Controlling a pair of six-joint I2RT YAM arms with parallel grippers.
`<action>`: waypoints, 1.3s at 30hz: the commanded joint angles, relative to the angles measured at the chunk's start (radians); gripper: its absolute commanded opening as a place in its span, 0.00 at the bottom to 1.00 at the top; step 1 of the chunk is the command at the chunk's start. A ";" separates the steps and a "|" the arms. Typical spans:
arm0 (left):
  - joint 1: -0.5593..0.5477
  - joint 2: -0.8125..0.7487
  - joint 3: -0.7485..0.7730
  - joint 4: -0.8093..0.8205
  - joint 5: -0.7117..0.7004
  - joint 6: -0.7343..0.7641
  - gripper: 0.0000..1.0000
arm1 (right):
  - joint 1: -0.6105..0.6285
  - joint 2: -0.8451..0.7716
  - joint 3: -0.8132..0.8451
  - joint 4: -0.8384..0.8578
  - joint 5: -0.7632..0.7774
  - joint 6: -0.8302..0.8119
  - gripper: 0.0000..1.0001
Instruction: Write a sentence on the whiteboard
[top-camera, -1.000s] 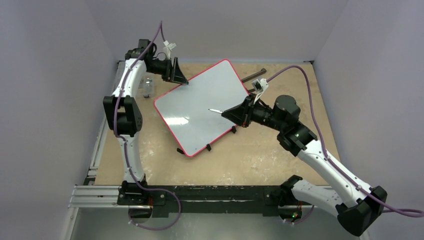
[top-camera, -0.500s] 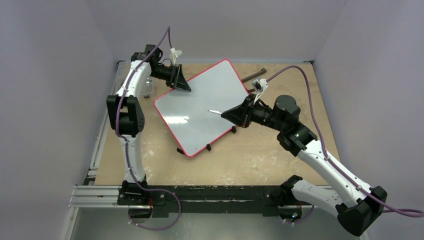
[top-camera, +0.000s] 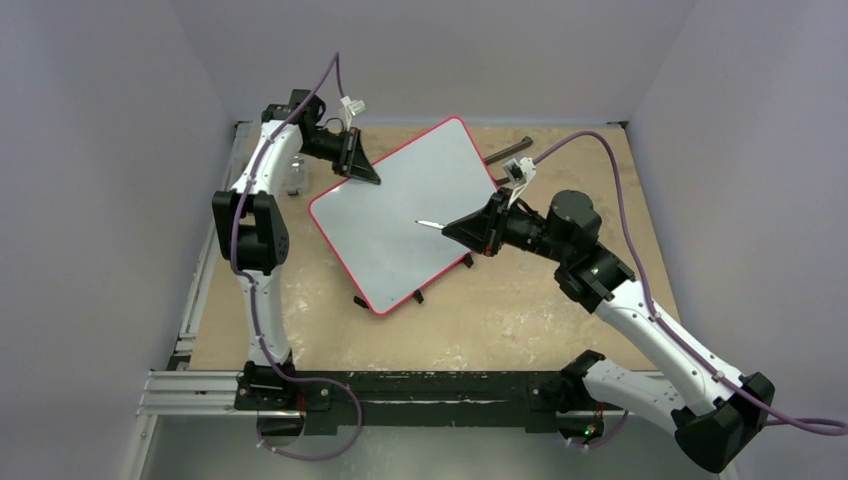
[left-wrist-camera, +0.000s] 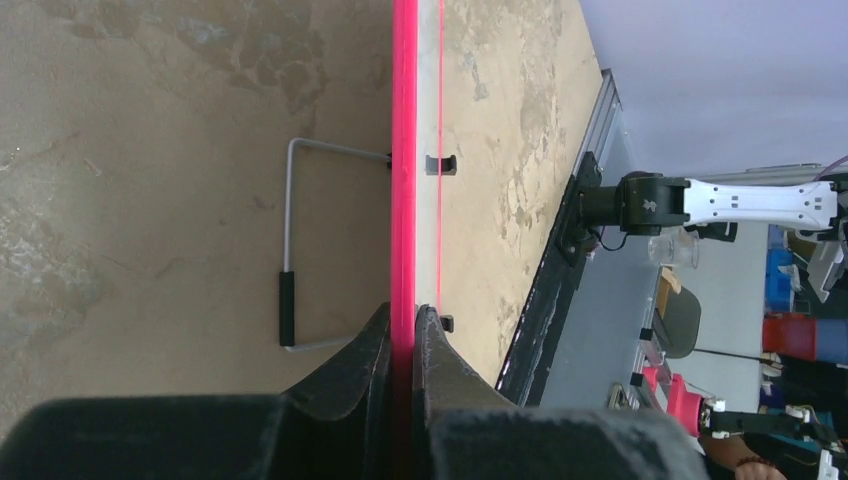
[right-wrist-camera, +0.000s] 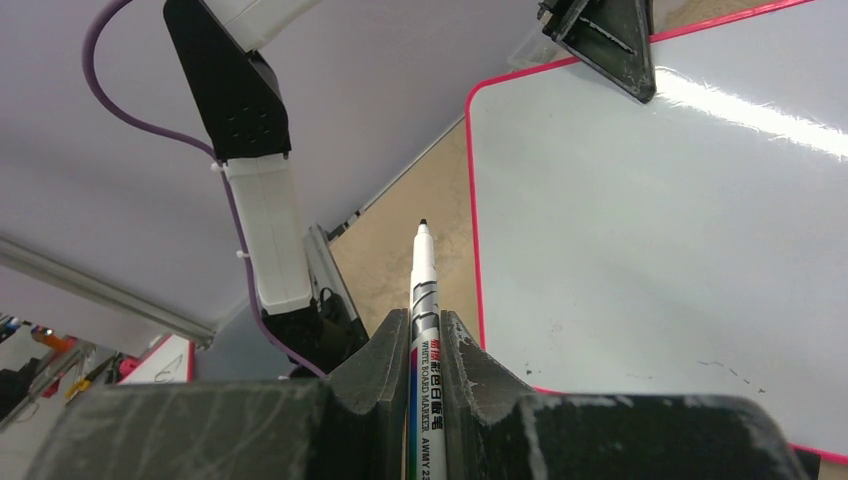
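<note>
The whiteboard (top-camera: 400, 215) is white with a thin red rim and lies askew on the table. My left gripper (top-camera: 373, 179) is shut on its far left edge, and in the left wrist view the red rim (left-wrist-camera: 404, 150) runs straight between the pinching jaws of that gripper (left-wrist-camera: 403, 315). My right gripper (top-camera: 447, 227) hovers over the board's middle, shut on a whiteboard marker (top-camera: 430, 222). The marker (right-wrist-camera: 422, 270) has its cap off, and its black tip points toward the board's left edge. The sentence is out of view: the board face (right-wrist-camera: 660, 250) is blank apart from small specks.
Small black clips (top-camera: 417, 295) sit on the board's near edge. A wire stand with a black sleeve (left-wrist-camera: 288, 300) lies on the table beside the rim. A dark bar (top-camera: 508, 152) lies past the board's far right corner, and a clear object (top-camera: 297, 176) stands by the left arm.
My left gripper has moved in from the left onto the board's far left edge and shut on the rim. The glare on the board has gone. The right arm and marker have not moved.
</note>
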 joint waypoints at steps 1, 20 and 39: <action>-0.028 -0.062 0.007 -0.005 -0.057 0.066 0.00 | 0.000 -0.024 0.017 0.031 -0.013 0.008 0.00; -0.159 -0.286 -0.182 0.159 -0.353 0.038 0.00 | 0.003 0.051 -0.067 0.131 -0.097 -0.088 0.00; -0.241 -0.304 -0.217 0.099 -0.468 0.099 0.00 | 0.196 0.267 0.077 0.099 0.020 -0.395 0.00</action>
